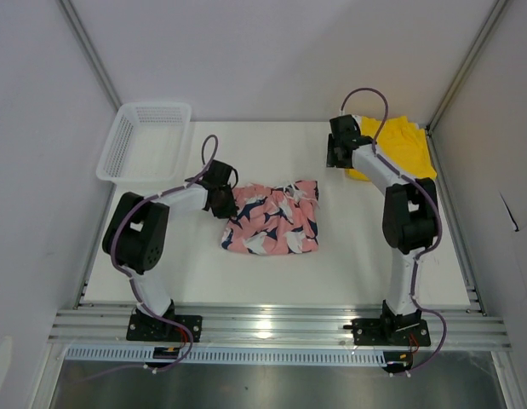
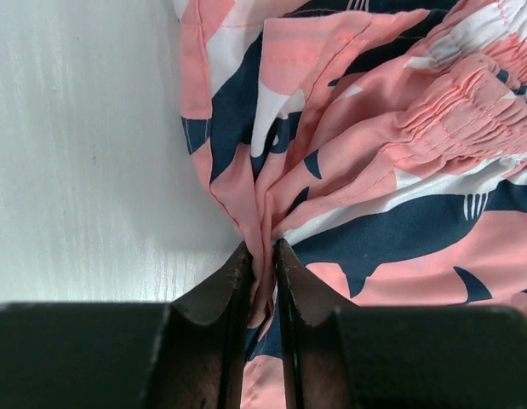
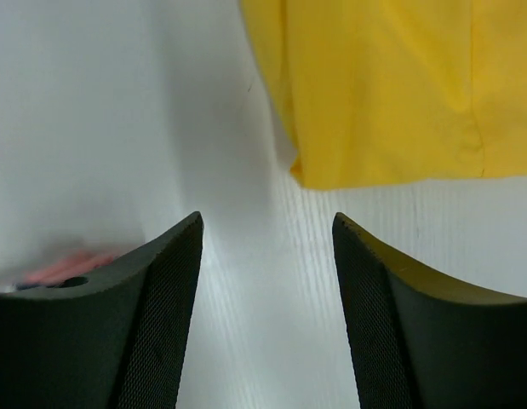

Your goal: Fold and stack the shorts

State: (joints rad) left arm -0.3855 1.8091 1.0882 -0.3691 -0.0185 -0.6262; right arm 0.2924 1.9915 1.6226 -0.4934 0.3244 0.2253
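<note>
Left gripper (image 2: 261,251): closed to a narrow slit on a gathered pleat at the left edge of the pink shorts (image 1: 272,220); probably gripped there to pull that side over for a fold.
Right gripper (image 3: 267,226): jaws wide apart, holding nothing; moving quickly over bare table (image 1: 357,256) beside the yellow shorts.
Pink shorts: mid-table, rumpled, elastic waistband bunched, cloth drawn into creases toward the pinch.
Yellow shorts (image 1: 406,146): far right corner, partly hidden by the right arm, well apart from the pink pair.
Basket (image 1: 144,141): far left, not involved.
Progress: under way by the look of it; yellow shorts already folded.
</note>
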